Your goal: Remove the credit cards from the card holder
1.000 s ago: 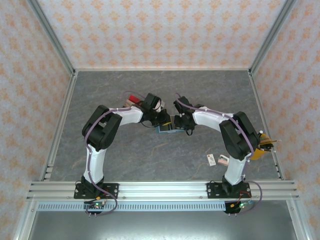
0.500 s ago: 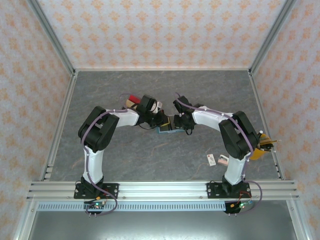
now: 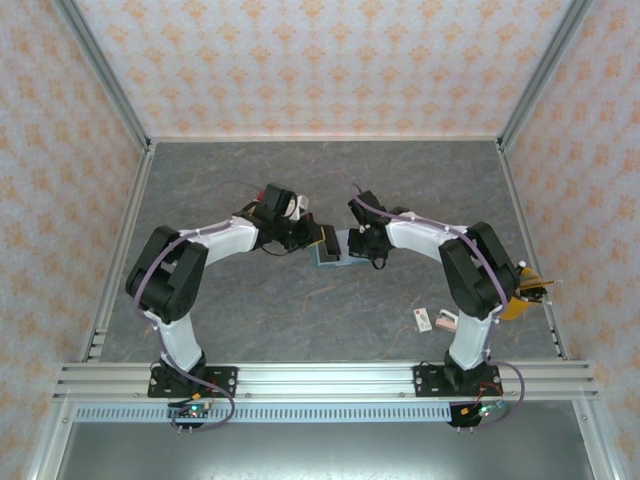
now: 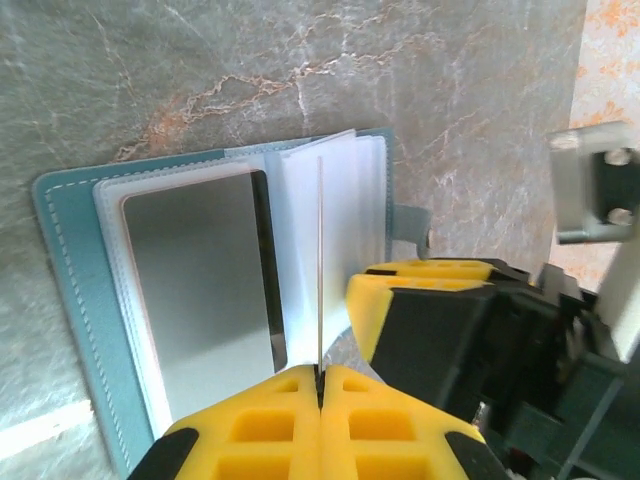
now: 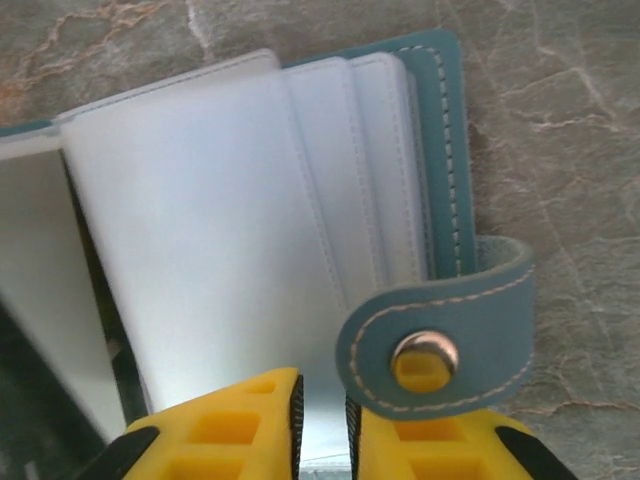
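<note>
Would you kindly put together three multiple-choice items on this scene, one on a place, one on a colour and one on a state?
1. The card holder lies:
A) mid-table, between the left claw and the right claw
B) on the near rail
C) against the back wall

2. Its cover is:
A) red
B) black
C) teal-blue

3. The left claw is:
A) wide open
B) shut on a thin sheet standing edge-on
C) shut on a pen

Answers:
1 A, the top view shows it between them.
2 C, the stitched cover is teal in both wrist views.
3 B, its yellow fingers meet on the sheet's edge.
</note>
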